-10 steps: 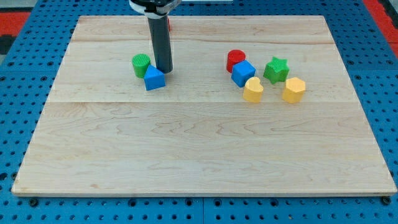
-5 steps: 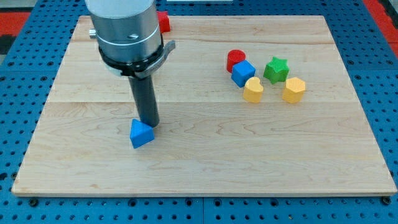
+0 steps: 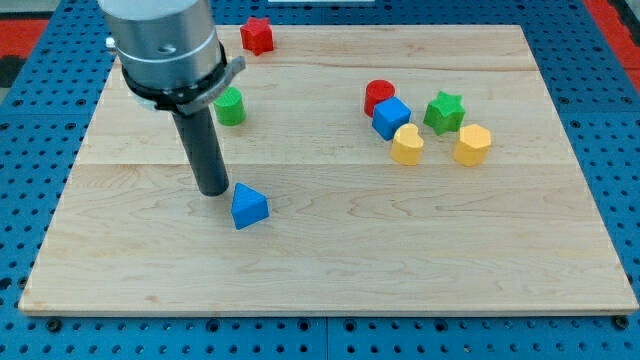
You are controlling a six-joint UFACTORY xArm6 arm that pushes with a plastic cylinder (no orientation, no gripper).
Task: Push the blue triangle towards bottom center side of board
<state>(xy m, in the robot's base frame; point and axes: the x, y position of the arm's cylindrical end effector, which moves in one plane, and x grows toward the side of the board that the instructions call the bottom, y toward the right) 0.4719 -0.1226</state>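
Note:
The blue triangle (image 3: 249, 206) lies on the wooden board (image 3: 330, 260), left of centre and a little below the middle. My tip (image 3: 212, 191) is down on the board just to the triangle's upper left, close beside it; I cannot tell whether they touch. The rod rises from there to the arm's grey body at the view's top left.
A green block (image 3: 230, 106) sits above the tip. A red star (image 3: 257, 35) is at the top edge. At the right, a red block (image 3: 379, 96), a blue cube (image 3: 391, 117), a green star (image 3: 444, 112), a yellow heart (image 3: 406, 144) and a yellow block (image 3: 472, 144) cluster together.
The blue triangle went from beside the green block down the board, then a little right. My tip followed it down and now stands on its left side.

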